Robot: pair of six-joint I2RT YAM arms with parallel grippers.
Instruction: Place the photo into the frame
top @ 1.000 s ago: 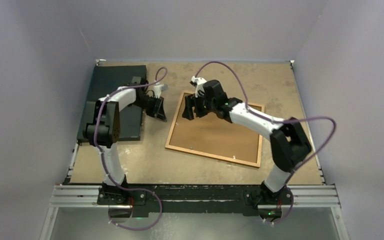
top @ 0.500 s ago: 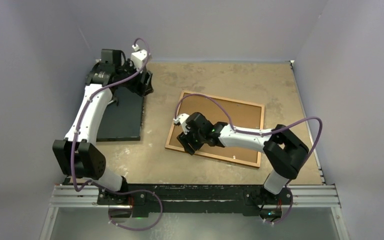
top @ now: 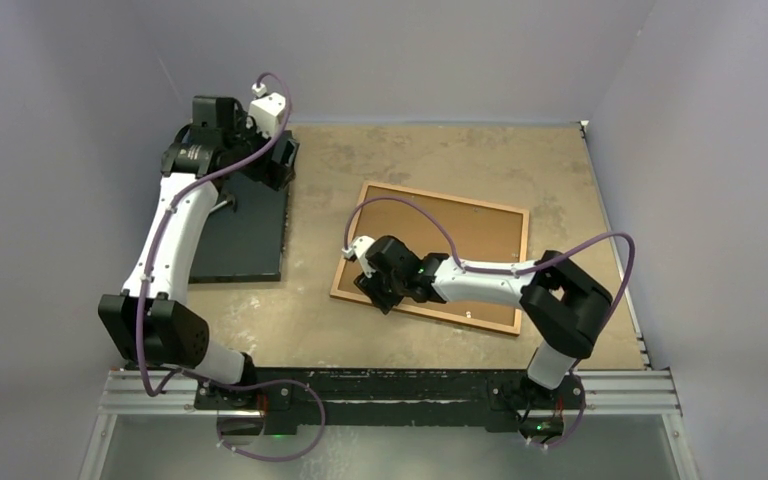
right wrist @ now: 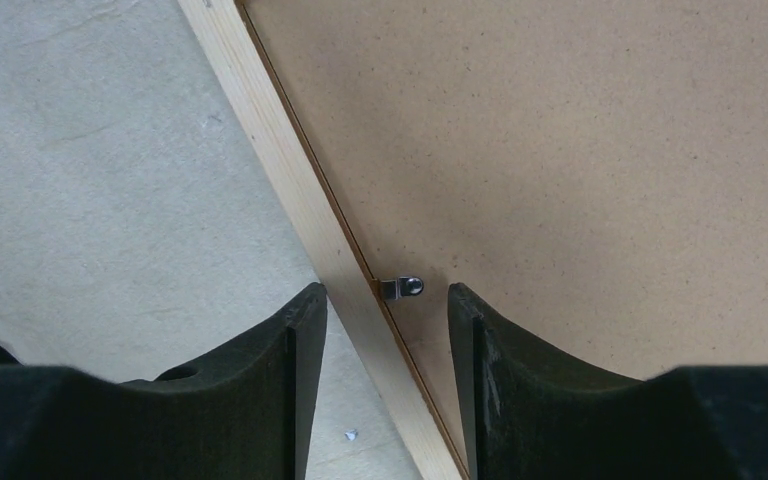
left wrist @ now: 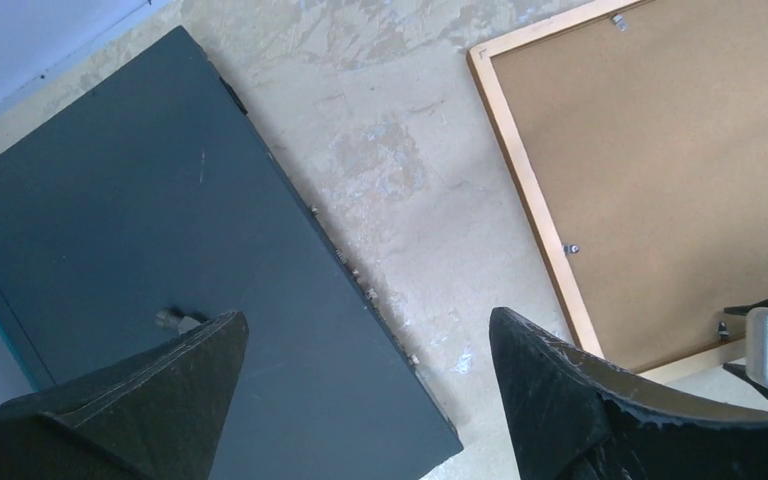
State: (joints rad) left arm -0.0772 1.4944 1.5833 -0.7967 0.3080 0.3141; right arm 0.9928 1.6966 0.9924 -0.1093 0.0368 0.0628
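My left gripper (left wrist: 367,330) hangs over the dark mat (left wrist: 160,220), jaws spread wide. My right gripper (right wrist: 387,300) straddles a metal clip (right wrist: 401,288) on the frame (right wrist: 290,190), jaws apart.

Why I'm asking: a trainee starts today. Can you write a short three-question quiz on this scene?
1. True or false: the left gripper is shut on the dark mat.
2. The small metal clip between the open fingers of the right gripper sits at the edge of: A) the frame, B) the dark mat, C) the table top.
3. Does the photo show in any view?
Key: 1 false, it is open with nothing held; 2 A; 3 no.
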